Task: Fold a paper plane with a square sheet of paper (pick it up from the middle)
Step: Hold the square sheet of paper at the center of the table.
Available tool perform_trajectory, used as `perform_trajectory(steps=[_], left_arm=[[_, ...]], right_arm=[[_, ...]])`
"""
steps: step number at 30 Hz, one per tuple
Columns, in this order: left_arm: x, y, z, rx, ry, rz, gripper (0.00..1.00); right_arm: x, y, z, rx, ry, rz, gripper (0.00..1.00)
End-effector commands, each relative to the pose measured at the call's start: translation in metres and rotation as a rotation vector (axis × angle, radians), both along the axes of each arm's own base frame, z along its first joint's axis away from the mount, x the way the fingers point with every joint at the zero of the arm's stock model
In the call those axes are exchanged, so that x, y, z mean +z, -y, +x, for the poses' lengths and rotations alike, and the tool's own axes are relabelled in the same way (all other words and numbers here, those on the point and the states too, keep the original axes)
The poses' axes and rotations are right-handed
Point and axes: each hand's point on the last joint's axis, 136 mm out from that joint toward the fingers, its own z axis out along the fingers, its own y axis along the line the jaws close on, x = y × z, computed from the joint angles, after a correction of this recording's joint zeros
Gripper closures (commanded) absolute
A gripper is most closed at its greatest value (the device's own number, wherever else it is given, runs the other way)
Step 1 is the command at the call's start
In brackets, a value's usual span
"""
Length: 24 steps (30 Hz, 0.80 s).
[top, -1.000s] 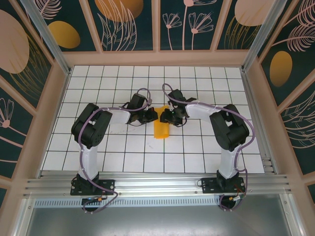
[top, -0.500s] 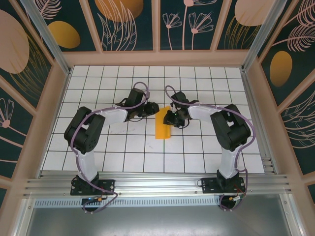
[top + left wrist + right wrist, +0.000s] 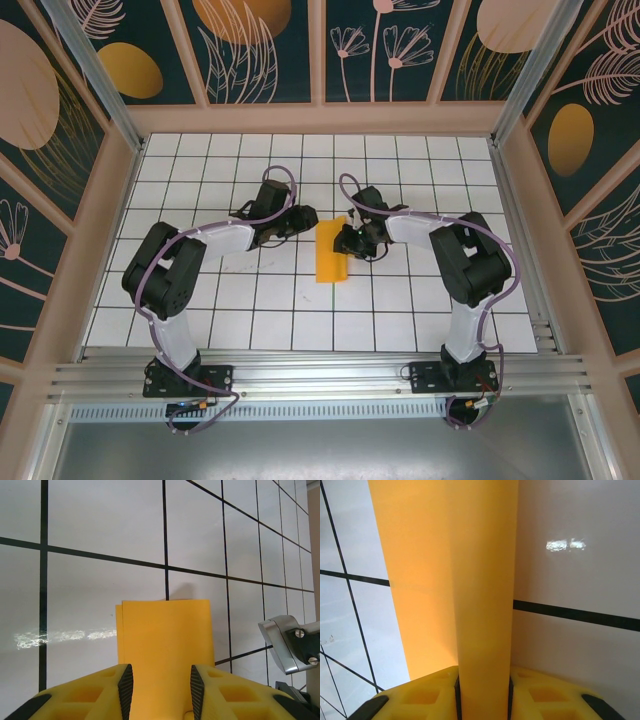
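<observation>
**Here, a folded orange strip lies between 2 hands**

Here the orange-yellow sheet of paper (image 3: 330,258) is a narrow rectangle, lying mid-way across the white tiled surface (image 3: 200,300) with its long axis running away from the arm bases. It looks thin, matte and smooth, with straight edges and square corners.

From the left wrist, the sheet of paper (image 3: 165,630) shows 2 layers, and the lower one peeks out as a thin sliver along its left edge. From the right wrist, the sheet of paper (image 3: 445,555) has 1 long crease, and the part right of the crease rises as a soft ridge.

The surface is glossy, crossed by black grid lines and catching small glints of light.

The left hand (image 3: 308,218) sits at the strip's far left corner. Its yellow plastic fingers with black ribbed pads stand part open (image 3: 161,672), with the strip's end lying below them.

The right hand (image 3: 345,240) is at the far right edge. It is closed on the raised ridge (image 3: 484,680), which fills the space between its pads.
</observation>
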Motion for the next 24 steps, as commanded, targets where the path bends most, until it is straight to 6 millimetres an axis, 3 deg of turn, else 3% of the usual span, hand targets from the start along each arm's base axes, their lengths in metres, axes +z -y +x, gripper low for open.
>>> perform_trajectory(steps=[1, 24], left_arm=[[0.005, 0.003, 0.000, -0.014, 0.009, -0.027, 0.62], [-0.014, 0.015, -0.006, -0.075, -0.046, -0.056, 0.66]], right_arm=[[-0.027, 0.025, -0.008, -0.003, -0.048, -0.114, 0.71], [-0.046, 0.034, -0.014, 0.023, -0.076, -0.185, 0.70]])
